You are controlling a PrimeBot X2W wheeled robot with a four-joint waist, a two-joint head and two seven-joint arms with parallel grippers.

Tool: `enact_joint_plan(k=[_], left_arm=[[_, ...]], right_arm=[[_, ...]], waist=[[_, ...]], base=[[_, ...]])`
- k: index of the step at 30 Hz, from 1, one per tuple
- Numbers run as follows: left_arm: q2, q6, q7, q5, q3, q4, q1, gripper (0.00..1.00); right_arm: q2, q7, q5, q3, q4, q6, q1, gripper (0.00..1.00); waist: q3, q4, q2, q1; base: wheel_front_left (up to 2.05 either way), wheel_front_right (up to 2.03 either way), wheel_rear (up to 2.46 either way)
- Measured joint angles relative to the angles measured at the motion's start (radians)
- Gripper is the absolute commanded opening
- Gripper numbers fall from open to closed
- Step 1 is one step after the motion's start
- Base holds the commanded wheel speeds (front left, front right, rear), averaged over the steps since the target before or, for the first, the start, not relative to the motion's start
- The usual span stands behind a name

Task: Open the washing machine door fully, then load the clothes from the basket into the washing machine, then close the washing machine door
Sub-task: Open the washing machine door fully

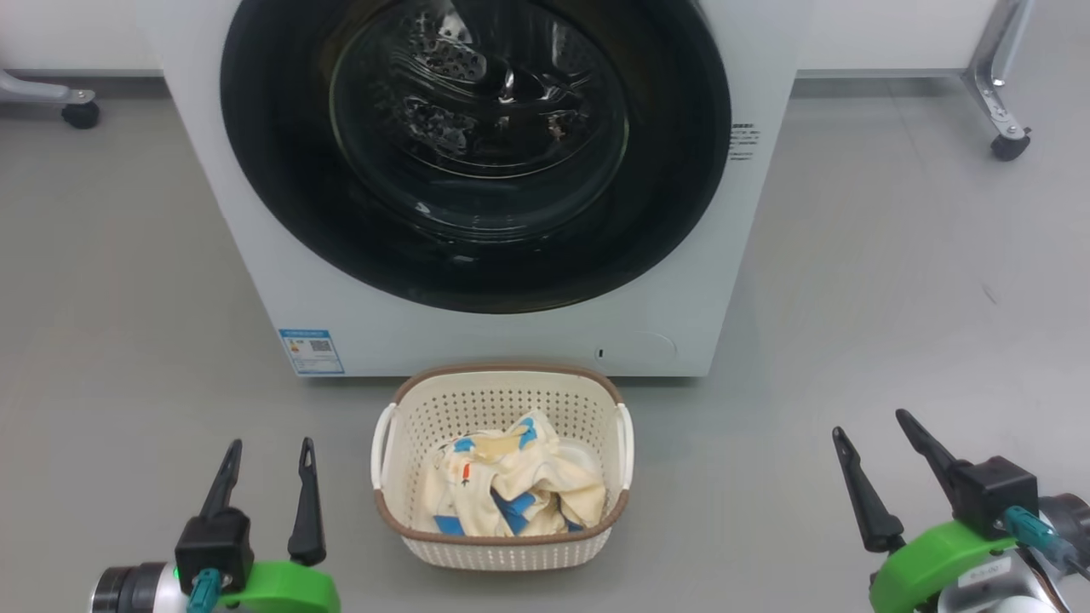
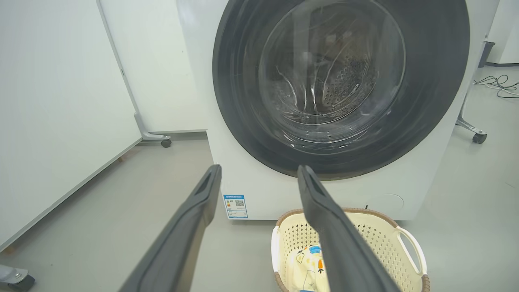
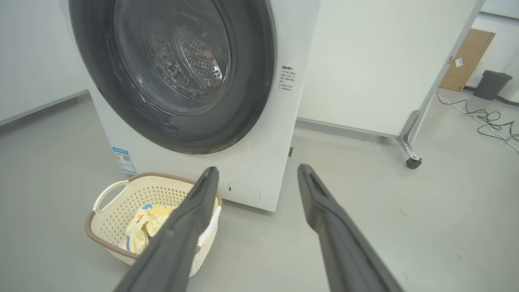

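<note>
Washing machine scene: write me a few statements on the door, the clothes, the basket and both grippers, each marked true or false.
1. The washing machine door is shut. True.
2. The clothes lie inside the drum. False: they lie bunched in the basket.
3. The left gripper is open and holds nothing. True.
4. The right gripper is clamped on a basket handle. False: it is open and empty, over the floor well to the side of the basket.
5. The basket stands on the floor right in front of the washing machine. True.
</note>
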Motion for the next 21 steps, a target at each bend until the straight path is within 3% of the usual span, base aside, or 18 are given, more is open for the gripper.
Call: enact_joint_plan(k=[12, 21], left_arm=[[0.0, 0.004, 0.0, -0.016, -0.002, -0.008, -0.006, 1.0], [0.001, -0.002, 0.0, -0.02, -0.008, -0.021, -0.019, 1.0]], right_arm=[[0.0, 0.0, 0.0, -0.011, 0.0, 0.0, 0.0, 1.0], [-0.002, 0.0, 0.0, -0.02, 0.0, 0.0, -0.002, 1.0]], waist=[[0.006, -0.008, 0.0, 0.0], [0.01, -0.013, 0.0, 0.0]], base=[[1.18, 1.18, -2.36], [0.57, 0.57, -1.14]])
